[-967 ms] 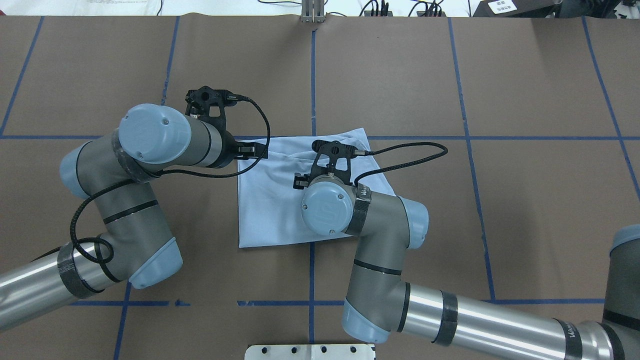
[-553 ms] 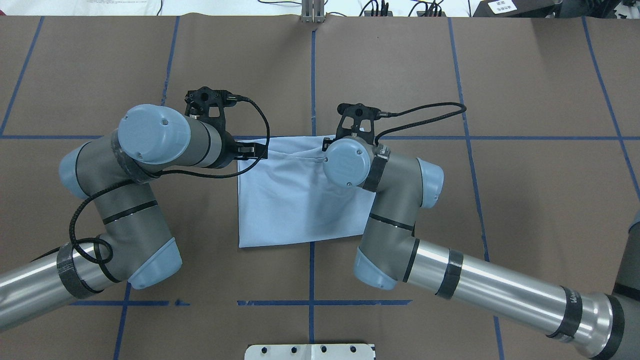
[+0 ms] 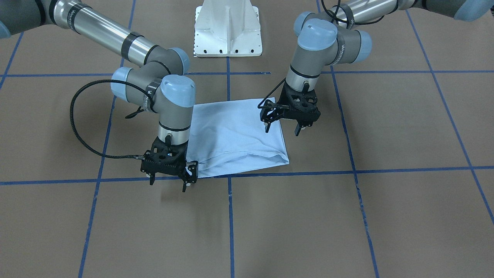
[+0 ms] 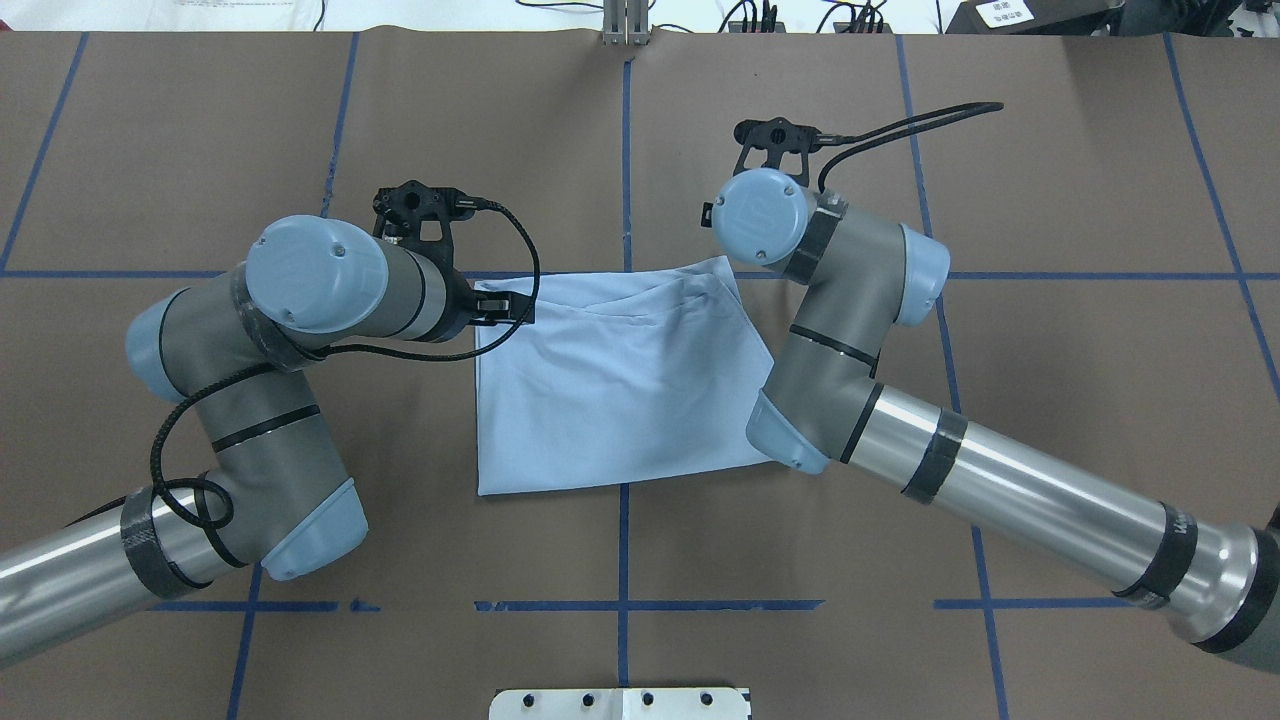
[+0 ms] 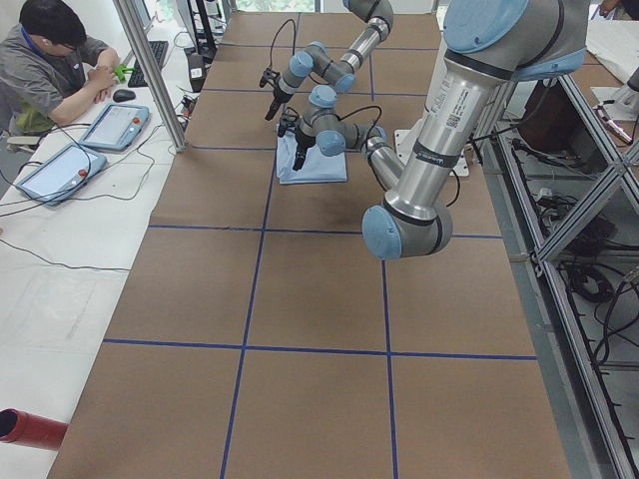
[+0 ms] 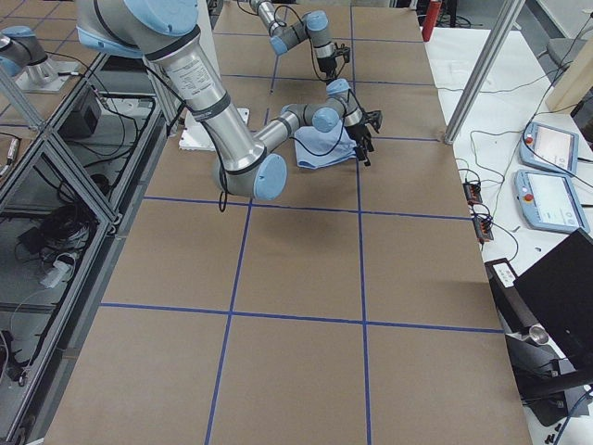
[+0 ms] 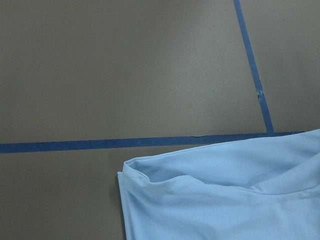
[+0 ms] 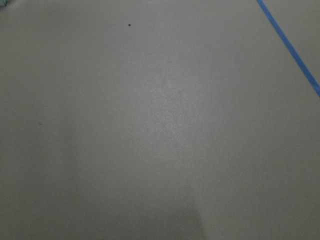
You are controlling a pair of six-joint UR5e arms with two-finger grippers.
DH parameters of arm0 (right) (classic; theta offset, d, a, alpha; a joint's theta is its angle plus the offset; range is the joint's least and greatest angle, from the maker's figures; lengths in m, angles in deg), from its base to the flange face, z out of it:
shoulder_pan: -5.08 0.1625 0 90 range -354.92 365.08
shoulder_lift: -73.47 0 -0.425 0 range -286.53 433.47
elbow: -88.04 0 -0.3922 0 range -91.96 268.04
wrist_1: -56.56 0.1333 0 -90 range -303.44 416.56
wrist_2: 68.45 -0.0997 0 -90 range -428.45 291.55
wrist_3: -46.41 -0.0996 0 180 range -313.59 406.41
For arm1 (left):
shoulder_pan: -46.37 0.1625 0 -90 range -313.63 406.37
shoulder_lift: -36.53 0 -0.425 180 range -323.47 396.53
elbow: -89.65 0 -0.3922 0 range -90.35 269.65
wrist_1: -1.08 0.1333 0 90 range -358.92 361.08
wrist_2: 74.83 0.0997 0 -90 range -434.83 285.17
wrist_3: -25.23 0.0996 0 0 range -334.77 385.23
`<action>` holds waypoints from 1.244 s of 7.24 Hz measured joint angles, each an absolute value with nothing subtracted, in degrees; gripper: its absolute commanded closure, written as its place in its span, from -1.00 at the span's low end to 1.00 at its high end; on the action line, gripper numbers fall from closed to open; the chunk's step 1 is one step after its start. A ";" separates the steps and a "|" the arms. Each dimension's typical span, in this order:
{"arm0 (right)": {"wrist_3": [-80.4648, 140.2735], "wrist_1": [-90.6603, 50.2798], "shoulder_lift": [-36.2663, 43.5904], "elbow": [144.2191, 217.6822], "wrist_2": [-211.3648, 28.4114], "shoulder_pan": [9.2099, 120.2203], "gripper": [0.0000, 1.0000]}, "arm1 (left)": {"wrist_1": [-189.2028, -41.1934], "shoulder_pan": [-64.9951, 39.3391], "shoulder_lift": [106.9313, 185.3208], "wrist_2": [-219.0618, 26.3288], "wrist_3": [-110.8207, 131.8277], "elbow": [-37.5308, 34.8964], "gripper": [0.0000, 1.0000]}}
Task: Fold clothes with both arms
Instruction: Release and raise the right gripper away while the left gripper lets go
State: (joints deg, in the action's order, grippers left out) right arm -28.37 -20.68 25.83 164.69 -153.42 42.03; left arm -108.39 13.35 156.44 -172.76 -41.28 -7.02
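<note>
A wide table point(image 4: 1050, 150) covered in brown paper and marked into squares with blue tape point(image 4: 1000, 275) fills the view. Two silver-grey robot arms reach over it: the left arm point(image 4: 300, 300) bends above the table's left half and the right arm point(image 4: 1000, 490) stretches across its right. Between them, at the centre, a light blue T-shirt point(image 4: 610, 390) lies flat. It is folded into a rough square, with a slanting right side and loose, gaping layers along its far edge. The left gripper point(image 3: 282, 133) hovers over the T-shirt's far left corner, fingers spread wide, holding nothing. The right gripper point(image 3: 169, 186) hangs just beyond the far right corner, off the cloth, equally wide open and empty. One likely risk is that a pinch at the gaping edge catches only the top layer and pulls the fold apart. The slanted side could also make the next fold crooked.
</note>
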 measured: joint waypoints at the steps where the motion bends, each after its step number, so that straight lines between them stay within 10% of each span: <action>1: -27.60 -18.46 25.81 164.90 -158.04 43.62 -1.00 | -108.37 13.82 157.18 -172.02 -41.13 -4.18 -1.00; 9: -26.72 -16.48 25.66 165.30 -161.27 44.60 -1.00 | -108.70 15.57 162.68 -168.31 -40.59 5.59 -1.00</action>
